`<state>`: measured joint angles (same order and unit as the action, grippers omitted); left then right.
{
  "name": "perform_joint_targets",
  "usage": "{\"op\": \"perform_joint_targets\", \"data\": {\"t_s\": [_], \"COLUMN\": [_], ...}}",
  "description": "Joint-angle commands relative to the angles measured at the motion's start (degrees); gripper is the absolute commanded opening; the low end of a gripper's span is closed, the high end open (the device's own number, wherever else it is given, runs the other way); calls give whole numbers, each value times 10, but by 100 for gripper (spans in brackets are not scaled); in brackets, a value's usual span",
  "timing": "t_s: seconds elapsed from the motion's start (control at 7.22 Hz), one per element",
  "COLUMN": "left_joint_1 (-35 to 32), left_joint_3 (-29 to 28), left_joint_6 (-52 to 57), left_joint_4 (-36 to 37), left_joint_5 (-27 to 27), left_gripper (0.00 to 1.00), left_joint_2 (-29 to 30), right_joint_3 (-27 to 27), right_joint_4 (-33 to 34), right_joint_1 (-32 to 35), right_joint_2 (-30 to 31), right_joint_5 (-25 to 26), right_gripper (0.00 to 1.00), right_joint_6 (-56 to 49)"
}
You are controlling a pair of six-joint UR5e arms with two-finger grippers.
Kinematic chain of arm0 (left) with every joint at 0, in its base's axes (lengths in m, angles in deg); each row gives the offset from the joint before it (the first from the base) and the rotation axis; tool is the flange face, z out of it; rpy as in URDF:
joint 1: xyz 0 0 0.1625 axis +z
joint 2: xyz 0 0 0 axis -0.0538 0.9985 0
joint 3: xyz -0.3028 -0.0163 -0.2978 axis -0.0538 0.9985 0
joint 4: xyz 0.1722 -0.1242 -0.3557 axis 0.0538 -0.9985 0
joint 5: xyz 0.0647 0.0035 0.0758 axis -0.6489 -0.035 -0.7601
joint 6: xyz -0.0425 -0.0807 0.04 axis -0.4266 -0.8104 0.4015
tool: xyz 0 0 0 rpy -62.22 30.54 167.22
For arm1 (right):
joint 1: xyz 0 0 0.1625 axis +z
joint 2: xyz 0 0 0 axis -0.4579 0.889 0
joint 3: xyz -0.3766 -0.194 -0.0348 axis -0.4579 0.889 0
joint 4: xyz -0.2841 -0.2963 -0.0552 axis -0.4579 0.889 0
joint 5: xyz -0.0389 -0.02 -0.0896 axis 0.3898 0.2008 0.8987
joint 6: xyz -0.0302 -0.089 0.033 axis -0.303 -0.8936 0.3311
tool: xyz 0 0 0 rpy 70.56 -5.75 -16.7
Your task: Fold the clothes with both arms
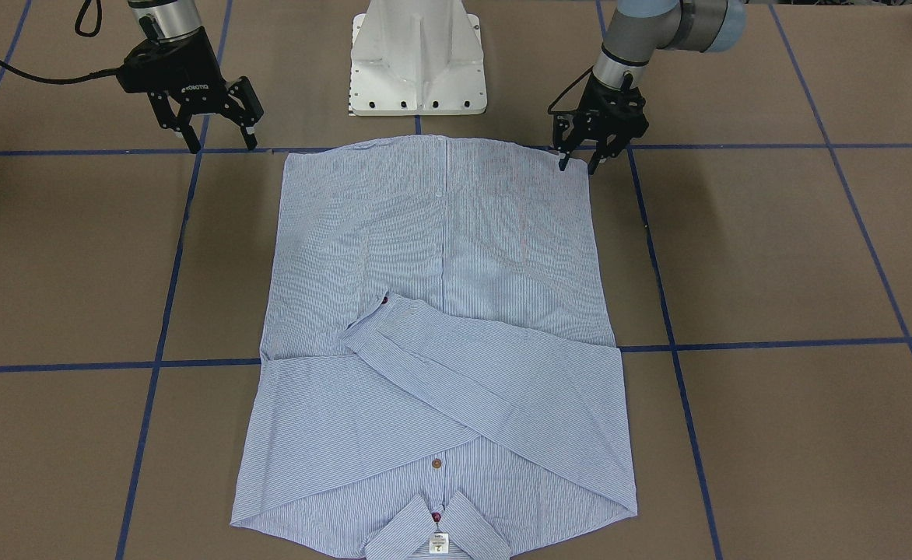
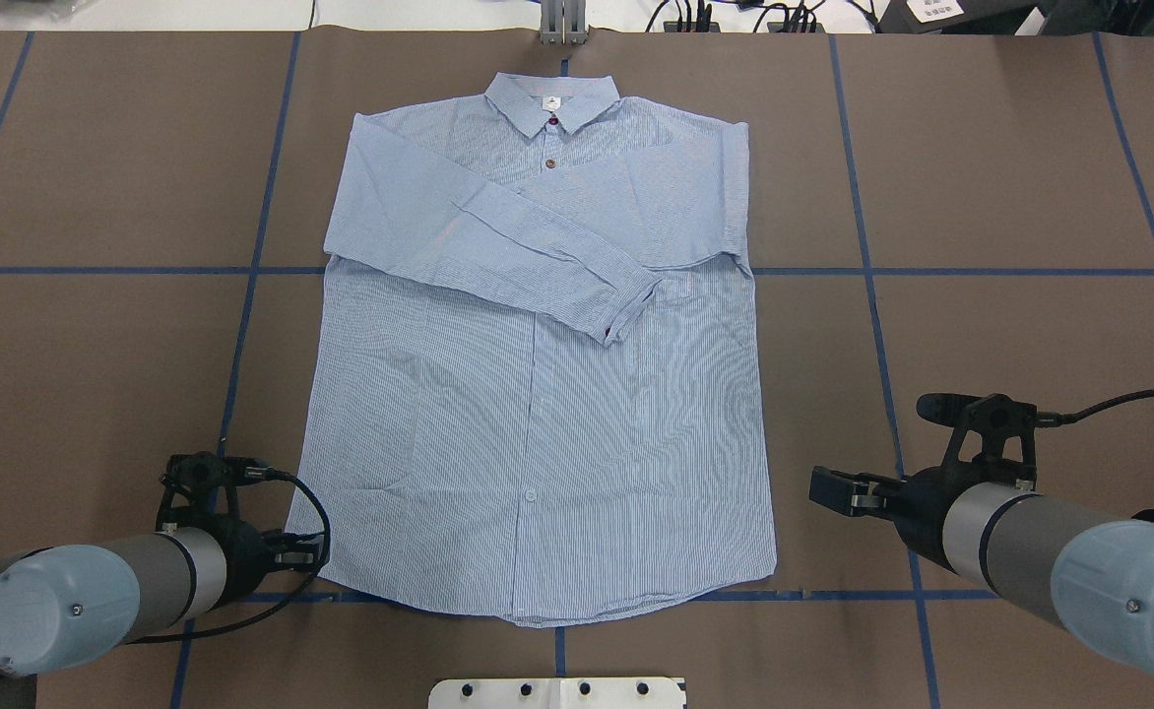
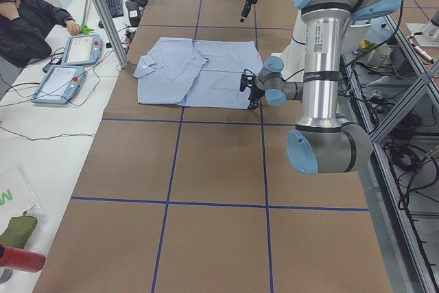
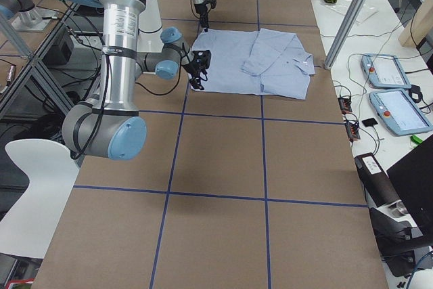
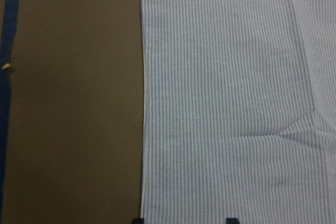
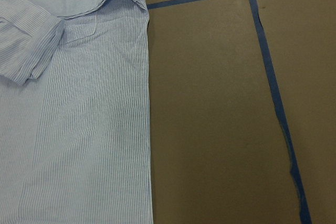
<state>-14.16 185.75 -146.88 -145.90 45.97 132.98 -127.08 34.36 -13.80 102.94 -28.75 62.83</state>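
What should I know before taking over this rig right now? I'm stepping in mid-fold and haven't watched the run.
Left gripper: fingers open, low at the near hem corner of the shirt on its side, holding nothing.
Right gripper: fingers open, beside the other hem corner, off the cloth.
Shirt: flat on the table, front up, collar away from the robot.
Done: both sleeves folded across the chest.
Left: probably grasp both hem corners and fold the hem up toward the collar.

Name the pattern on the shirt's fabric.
Fine light blue and white stripes on the shirt, clearest in the left wrist-mounted view.
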Motion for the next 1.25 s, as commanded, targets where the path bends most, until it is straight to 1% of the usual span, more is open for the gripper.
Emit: {"op": "perform_joint_targets", "data": {"t_s": [0.0, 0.28, 0.42, 0.55, 0.69, 0.83, 0.97, 1.11], "left_joint_1": [0, 1, 3, 4, 4, 5, 5, 5], "left_joint_3": [0, 1, 1, 0, 1, 2, 14, 34], "left_joint_6": [0, 0, 0, 0, -1, -1, -3, -3], "left_joint_4": [5, 7, 7, 7, 8, 7, 7, 7], "left_joint_5": [1, 8, 7, 7, 7, 7, 7, 7], "left_gripper": [61, 60, 45, 34, 25, 11, 0, 0], "left_joint_2": [0, 0, 0, 0, 0, -9, -14, -31], "right_joint_3": [1, 1, 1, 0, 1, 0, 0, 0], "right_joint_4": [0, 0, 0, 0, 0, 0, 0, 0], "right_joint_1": [0, -1, -1, -1, -1, -1, -1, -1], "right_joint_2": [0, 1, 1, 1, 1, 1, 1, 1], "right_joint_5": [0, 0, 0, 0, 0, 0, 0, 1], "right_gripper": [100, 100, 100, 100, 100, 100, 100, 100], "right_joint_6": [0, 0, 0, 0, 0, 0, 0, 0]}}
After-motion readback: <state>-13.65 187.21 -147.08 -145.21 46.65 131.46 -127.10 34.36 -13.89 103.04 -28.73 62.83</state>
